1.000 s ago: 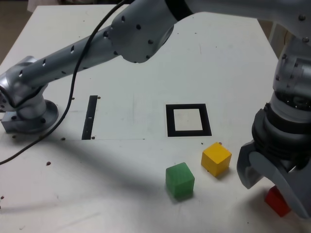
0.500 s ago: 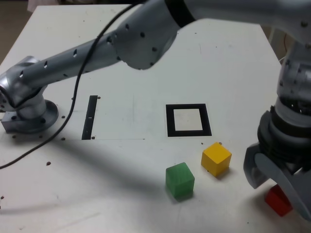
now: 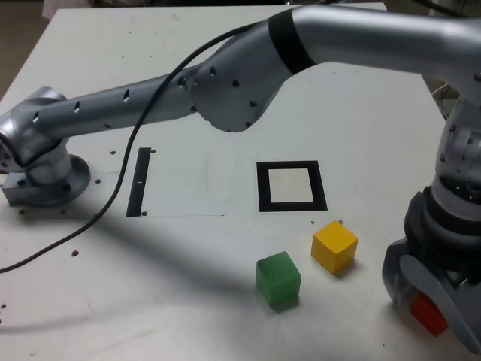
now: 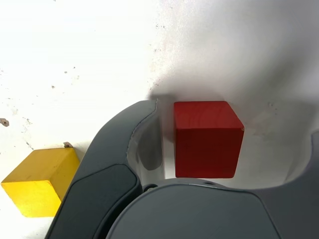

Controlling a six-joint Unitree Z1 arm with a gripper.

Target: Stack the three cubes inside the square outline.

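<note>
Hand (image 3: 428, 289), jaws open, straddled the red cube (image 4: 207, 142), partly hidden in the exterior view, near the tabletop's (image 3: 203, 301) edge. Yellow cube (image 3: 334, 247), green cube (image 3: 278, 279): outside the square outline (image 3: 291, 207). Contact with red: indeterminable.

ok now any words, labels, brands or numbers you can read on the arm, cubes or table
None that can be read.
The arm shows plain bands and dark dots, no lettering.
The red cube, yellow cube and green cube are bare.
The table has only a black square outline and a black strip.
</note>
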